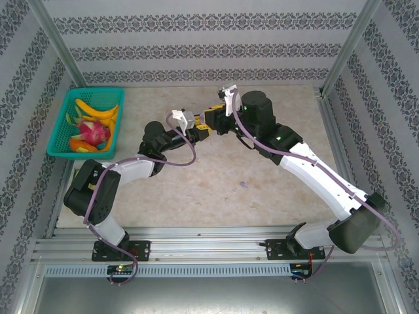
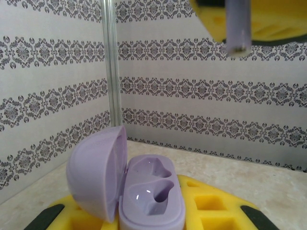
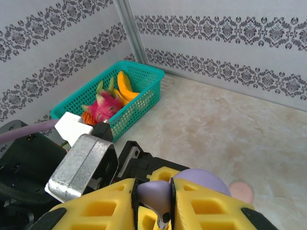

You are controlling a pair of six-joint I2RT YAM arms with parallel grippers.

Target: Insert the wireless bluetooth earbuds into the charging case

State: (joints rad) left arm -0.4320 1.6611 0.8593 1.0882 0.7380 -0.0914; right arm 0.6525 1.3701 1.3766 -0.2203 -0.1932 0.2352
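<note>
Step in hand: seating a bud. My right gripper (image 3: 153,207) pinches one lilac earbud (image 3: 156,194) between its yellow pads (image 3: 206,211), low centre of the right wrist frame. The stem points down and ends in a metallic tip. In the top view my left gripper (image 1: 201,131) meets it, clamped on the charging case (image 2: 151,196). The case sits bottom centre of the left wrist frame, lid swung open to the left. The bud's stem hangs at the top right of that frame, well above the case and right of its wells.

Next move, as I judge it: carry the bud left over a well, line the stem with the deep slot, lower straight, and release only once seated. The lower well is still empty.

Materials: the case is smooth, glossy plastic with an egg-rounded lid and two kidney-shaped wells. The pads are blocky and pocketed and look like foam. The table (image 3: 230,124) is mottled beige and matte.
</note>
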